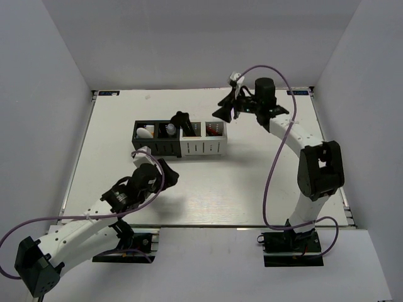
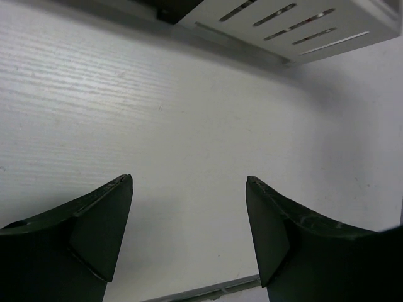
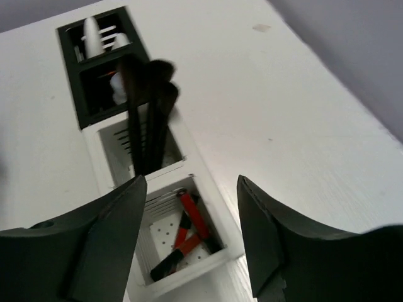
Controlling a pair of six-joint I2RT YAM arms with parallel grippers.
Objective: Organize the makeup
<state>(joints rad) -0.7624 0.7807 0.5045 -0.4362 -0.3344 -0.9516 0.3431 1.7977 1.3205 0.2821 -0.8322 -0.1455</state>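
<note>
Near left, left gripper (image 2: 189,182) hangs spread over table (image 2: 126,94). Centre, the right wrist and top views look inside: white oval (image 3: 92,34) in black box (image 1: 154,149), brushes (image 3: 148,94) and red sticks (image 3: 189,223) in white box (image 1: 203,150). Right gripper (image 3: 192,182) spread above them.

A white table (image 1: 214,189) sits in the middle. Plain grey walls (image 1: 189,44) stand behind and beside the table.

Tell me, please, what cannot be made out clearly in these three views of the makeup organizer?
Black brushes: right wrist view, blurred; their count is unclear.
Small bottle: right wrist view, mostly behind the brushes.
White box: left wrist view, cut off by the top edge; contents unseen.
Red sticks: top view, too small to count.
</note>
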